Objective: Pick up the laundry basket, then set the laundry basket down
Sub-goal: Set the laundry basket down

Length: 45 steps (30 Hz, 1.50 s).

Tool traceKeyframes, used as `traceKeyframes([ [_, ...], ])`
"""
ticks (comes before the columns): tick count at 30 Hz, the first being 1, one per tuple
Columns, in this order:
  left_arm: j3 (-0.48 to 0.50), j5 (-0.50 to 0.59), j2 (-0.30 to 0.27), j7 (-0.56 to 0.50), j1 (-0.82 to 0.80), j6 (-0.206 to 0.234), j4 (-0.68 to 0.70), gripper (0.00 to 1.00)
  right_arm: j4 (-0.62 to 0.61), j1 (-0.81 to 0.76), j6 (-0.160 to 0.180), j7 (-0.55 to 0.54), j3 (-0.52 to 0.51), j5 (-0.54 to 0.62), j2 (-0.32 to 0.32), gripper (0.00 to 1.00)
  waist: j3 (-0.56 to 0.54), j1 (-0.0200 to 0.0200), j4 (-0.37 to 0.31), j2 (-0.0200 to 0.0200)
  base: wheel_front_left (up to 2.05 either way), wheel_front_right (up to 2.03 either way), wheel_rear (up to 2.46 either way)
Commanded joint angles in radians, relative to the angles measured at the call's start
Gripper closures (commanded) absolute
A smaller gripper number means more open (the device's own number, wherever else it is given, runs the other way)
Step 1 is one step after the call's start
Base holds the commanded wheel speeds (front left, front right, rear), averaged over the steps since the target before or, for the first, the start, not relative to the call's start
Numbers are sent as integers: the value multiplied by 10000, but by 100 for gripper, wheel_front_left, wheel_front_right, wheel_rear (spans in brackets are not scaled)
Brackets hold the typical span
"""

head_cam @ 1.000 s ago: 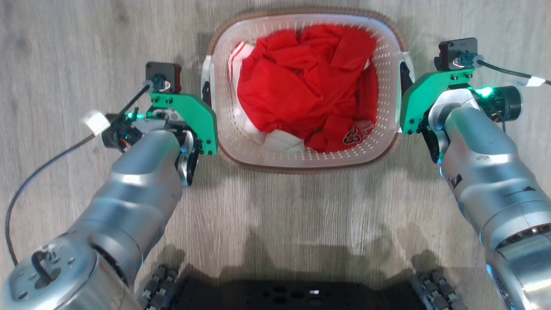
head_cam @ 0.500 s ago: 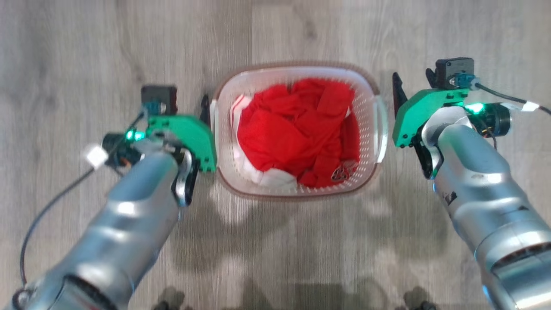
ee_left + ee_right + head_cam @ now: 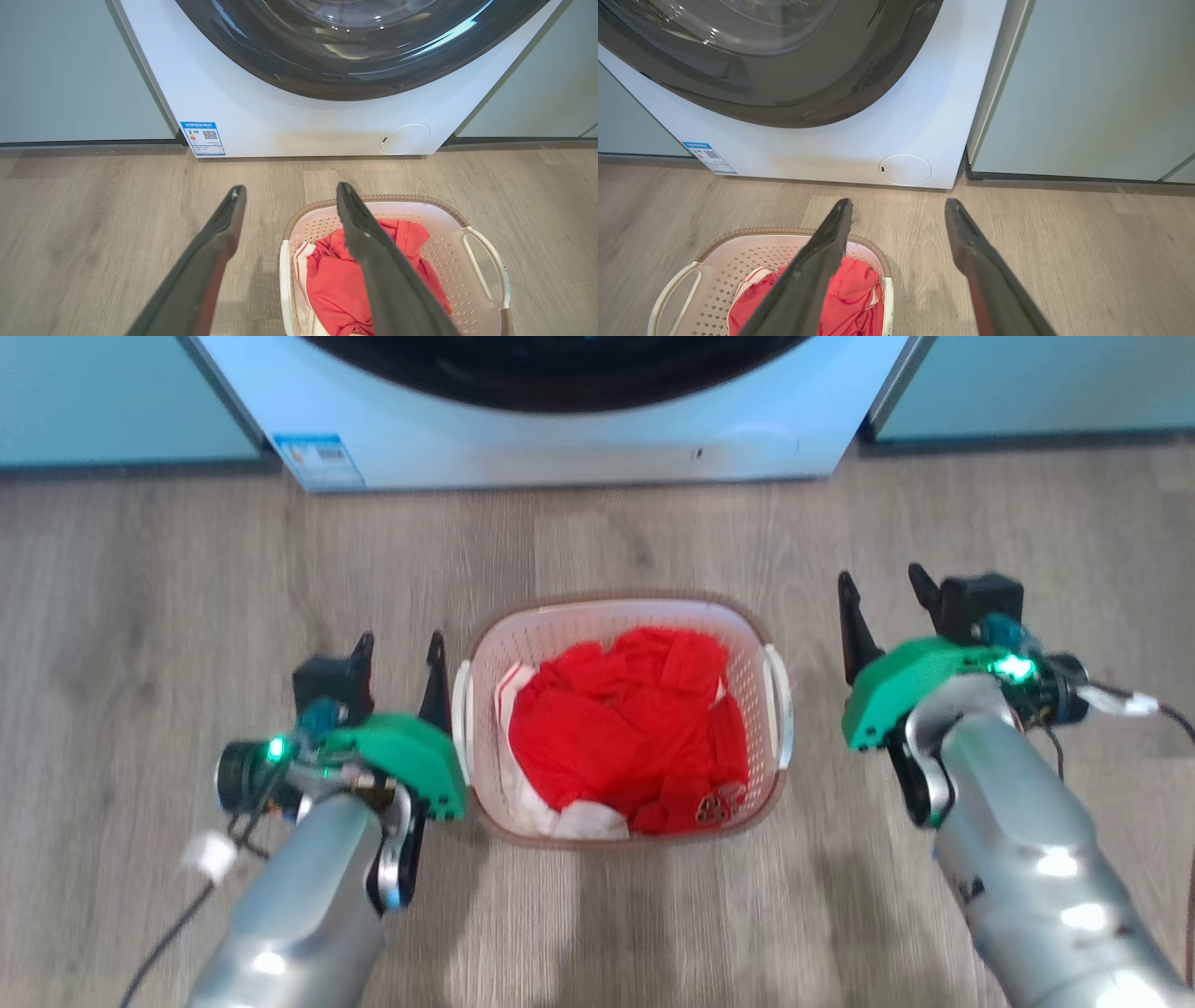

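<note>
Two grippers: the left gripper [image 3: 400,644] and the right gripper [image 3: 882,583] flank the laundry basket [image 3: 607,616], each with its two dark fingers spread wide and nothing between them.
Basket place: upright on the wood-look floor [image 3: 187,569], between the two arms, in front of the washing machine [image 3: 560,429] with a strip of bare floor between them.
Basket body: small, oval with rounded corners, in white plastic; the walls are pierced with rows of little holes.
Basket rim: a brown woven-look band runs round the whole top edge.
Basket handles: one white loop on each side, the left handle [image 3: 459,709] and the right handle [image 3: 780,705], both standing out from the wall.
Basket contents: a crumpled red garment [image 3: 625,728] fills most of the inside; a white cloth [image 3: 583,821] shows under it at the near edge, and a dark print sits on the red fabric by the near right corner.
Left gripper spot: its inner finger is just beside the left handle; whether they touch cannot be told.
Right gripper spot: apart from the right handle, with open floor between.
Washing machine: white front, dark round door, a blue label sticker [image 3: 317,459] at its lower left corner and a round cover [image 3: 404,138] at its lower right.
Cabinets: pale green cabinets [image 3: 93,392] stand on either side of the machine.
</note>
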State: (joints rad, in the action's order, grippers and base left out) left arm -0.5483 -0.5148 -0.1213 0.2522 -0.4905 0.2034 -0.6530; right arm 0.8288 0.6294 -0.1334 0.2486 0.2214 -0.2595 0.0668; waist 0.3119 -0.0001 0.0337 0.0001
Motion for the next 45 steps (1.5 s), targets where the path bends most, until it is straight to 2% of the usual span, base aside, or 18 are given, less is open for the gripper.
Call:
traceKeyframes([
  [1, 695, 426, -193, 94, 277, 70, 666, 0, -670, -371, 27, 130, 10, 153, -166, 0, -565, 1, -55, -1, 0, 0, 0],
  [5, 1506, 1264, -99, 95, 1327, 3, 1666, 0, -1669, -1283, 27, 131, -24, 321, -166, 0, -1079, 1, -117, -1, 0, 0, 0],
  [16, 2999, 2486, 195, 95, 3600, -307, 3608, 0, -3833, -3119, 27, 131, -138, 356, -166, 0, -2111, 1, -264, -1, 0, 0, 0],
  [30, 3936, 3208, 435, 95, 5391, -621, 5008, 0, -5461, -4979, 27, 131, -258, 604, -166, 0, -2934, 1, -573, -1, 0, 0, 0],
  [45, 4487, 3484, 636, 95, 6359, -545, 5931, 0, -6466, -5909, 27, 131, -641, 561, -166, 0, -3222, 1, -719, -1, 0, 0, 0],
])
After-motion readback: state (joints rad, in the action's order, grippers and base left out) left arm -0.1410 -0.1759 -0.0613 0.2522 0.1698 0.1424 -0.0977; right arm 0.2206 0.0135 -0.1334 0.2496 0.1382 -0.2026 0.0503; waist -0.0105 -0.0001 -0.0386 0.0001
